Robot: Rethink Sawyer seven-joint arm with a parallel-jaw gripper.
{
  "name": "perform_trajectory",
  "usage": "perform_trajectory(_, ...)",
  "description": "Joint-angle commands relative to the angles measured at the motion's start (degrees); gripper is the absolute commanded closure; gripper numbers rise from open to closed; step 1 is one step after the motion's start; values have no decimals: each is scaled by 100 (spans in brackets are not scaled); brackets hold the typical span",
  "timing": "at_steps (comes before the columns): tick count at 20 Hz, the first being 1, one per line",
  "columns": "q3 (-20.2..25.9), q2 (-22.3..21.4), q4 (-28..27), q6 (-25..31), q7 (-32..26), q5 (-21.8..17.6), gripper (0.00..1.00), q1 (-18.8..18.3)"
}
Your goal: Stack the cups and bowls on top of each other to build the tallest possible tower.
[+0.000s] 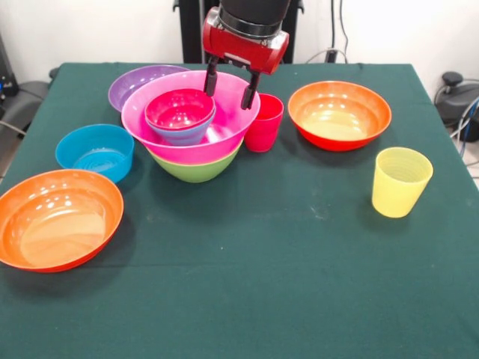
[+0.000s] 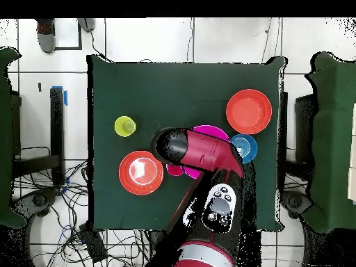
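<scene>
Two black fingers point(image 1: 211, 78) hang spread wide and empty from the gripper point(image 1: 229, 87), their tips level with the far rim of the pink bowl point(image 1: 224, 131), both tips inside that rim, one toward the red cup point(image 1: 263, 123). Taking the pink bowl as landmark: it sits nested in the green bowl point(image 1: 196, 169), and inside it a small red-pink bowl point(image 1: 178, 109) rests in a small blue bowl point(image 1: 185, 134); together these form the tower point(image 1: 193, 134). The red cup touches the pink bowl's right side, the purple bowl point(image 1: 133, 82) peeks out behind its left, another blue bowl point(image 1: 94, 152) stands just left, one orange bowl point(image 1: 340, 115) lies to the right beyond the red cup, the other orange bowl point(image 1: 60, 218) is well to the near left, and the yellow cup point(image 1: 401, 181) stands well apart on the near right.

Likely the next pick is the red cup. To do it well, I would shift sideways until the fingers straddle the cup's rim clear of the pink bowl, descend straight, and close gently, since a nudge could tip the nested stack.

All pieces are glossy, thin-walled plastic, smooth and slippery; the bowls are round and flaring, the cups tapered, the yellow one translucent with faint ribs. The table point(image 1: 262, 284) has a matte green cloth.
</scene>
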Motion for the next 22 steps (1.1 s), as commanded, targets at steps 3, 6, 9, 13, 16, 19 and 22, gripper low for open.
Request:
perform_trajectory(3, 586, 192, -120, 326, 359, -162, 0, -71)
perform_trajectory(6, 580, 154, -56, 293, 363, -167, 0, -68)
perform_trajectory(9, 594, 129, -23, 280, 343, -169, 0, -82)
perform_trajectory(13, 590, 80, -109, 320, 266, -209, 0, -78)
perform_trajectory(16, 471, -87, -172, 401, 315, -237, 0, 48)
perform_trajectory(19, 436, -198, -279, 615, 375, -170, 0, 86)
perform_trajectory(22, 448, -159, -428, 713, 361, -171, 0, 86)
